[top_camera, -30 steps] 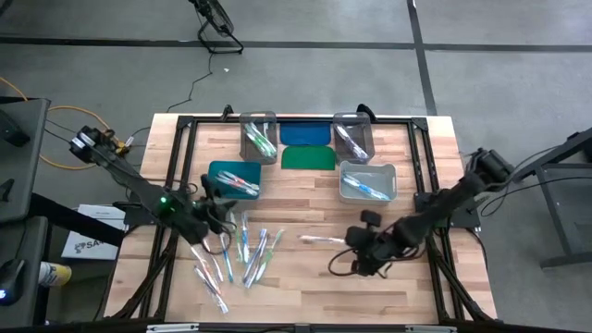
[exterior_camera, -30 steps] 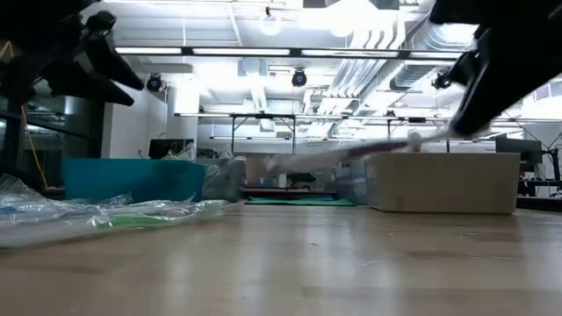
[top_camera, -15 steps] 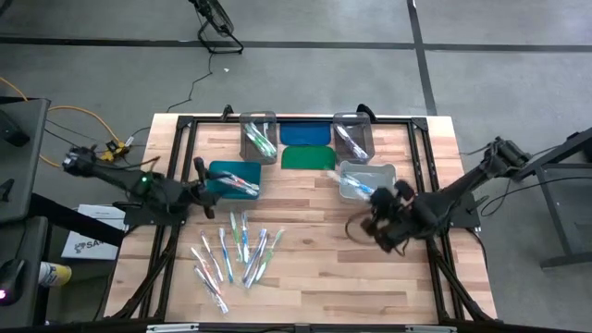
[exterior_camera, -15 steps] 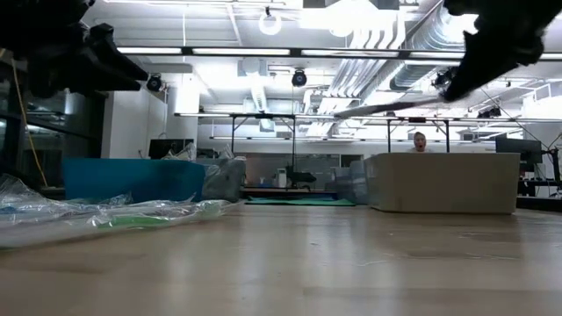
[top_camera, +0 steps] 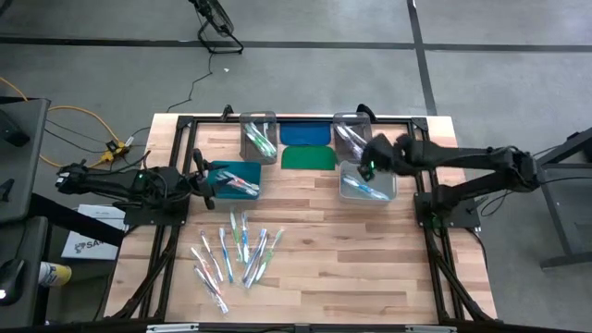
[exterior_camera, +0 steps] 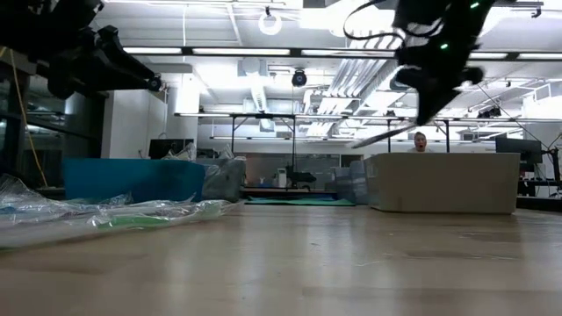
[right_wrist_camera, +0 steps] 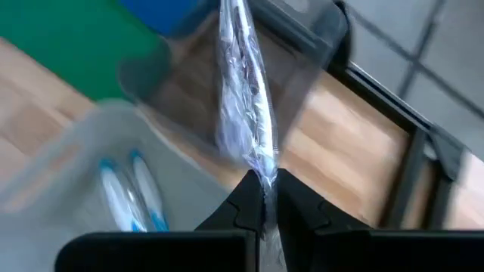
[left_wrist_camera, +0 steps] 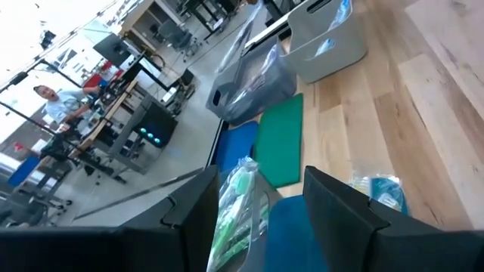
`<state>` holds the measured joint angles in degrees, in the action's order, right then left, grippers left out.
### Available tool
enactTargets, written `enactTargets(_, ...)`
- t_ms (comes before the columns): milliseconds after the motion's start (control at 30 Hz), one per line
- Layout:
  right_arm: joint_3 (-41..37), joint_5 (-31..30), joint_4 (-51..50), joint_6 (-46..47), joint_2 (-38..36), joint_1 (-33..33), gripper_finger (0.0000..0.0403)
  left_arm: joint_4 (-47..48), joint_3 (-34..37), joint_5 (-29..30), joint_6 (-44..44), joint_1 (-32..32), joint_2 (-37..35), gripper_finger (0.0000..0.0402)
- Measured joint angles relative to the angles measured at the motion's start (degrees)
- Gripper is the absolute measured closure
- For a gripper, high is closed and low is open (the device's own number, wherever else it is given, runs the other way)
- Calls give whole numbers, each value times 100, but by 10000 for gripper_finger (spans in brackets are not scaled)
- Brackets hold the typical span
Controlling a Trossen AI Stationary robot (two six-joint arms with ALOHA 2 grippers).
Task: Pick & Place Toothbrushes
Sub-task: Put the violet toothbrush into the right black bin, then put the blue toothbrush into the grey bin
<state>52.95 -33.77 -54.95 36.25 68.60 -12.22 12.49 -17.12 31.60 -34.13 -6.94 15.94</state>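
High view, bench: you see the wooden bench (top_camera: 314, 277) filling the centre of the frame, with the loose toothbrushes (top_camera: 236, 254) scattered in the lower left of it.
High view, bins: a teal bin (top_camera: 236, 178) sits left of centre, two clear bins (top_camera: 260, 136) stand at the upper middle, and a pale bin (top_camera: 368, 180) with toothbrushes inside sits right of centre; a blue lid (top_camera: 305, 134) and a green lid (top_camera: 308, 158) lie between them.
High view, right gripper: your right gripper (top_camera: 367, 163) hangs over the pale bin's upper edge, right of centre.
High view, left gripper: your left gripper (top_camera: 209, 182) is at the teal bin's left side, middle left of the frame.
Low view: you see the right gripper (exterior_camera: 428, 104) at the upper right, a wrapped toothbrush (exterior_camera: 385, 137) slanting down-left from it above the pale bin (exterior_camera: 443, 183); the left arm is at the upper left.
Left wrist view: your left gripper's fingers (left_wrist_camera: 344, 219) stand spread at the bottom, with nothing between them.
Right wrist view: your right gripper (right_wrist_camera: 263, 208) is pressed together, pinching the end of the wrapped toothbrush (right_wrist_camera: 243, 98), which runs up the middle of the frame.
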Motion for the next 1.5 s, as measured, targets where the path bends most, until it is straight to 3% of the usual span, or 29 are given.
enactTargets(200,2,1059,1191,-1447,7,-1387,388,14,0,-34,263,-20,0,217)
enactTargets(367,-84,1873,1250,-1593,114,-1998,388,142,0,-33,565,-20,0,217)
enactTargets(733,-472,2344,2232,-1486,666,-2135,377,137,0,-224,904,-20,0,217)
enactTargets(1167,-472,2230,2238,-797,741,-2134,238,144,0,-426,1043,-20,0,217)
enactTargets(1500,-472,2488,2081,-630,328,-2134,211,142,0,-426,1050,-20,0,217)
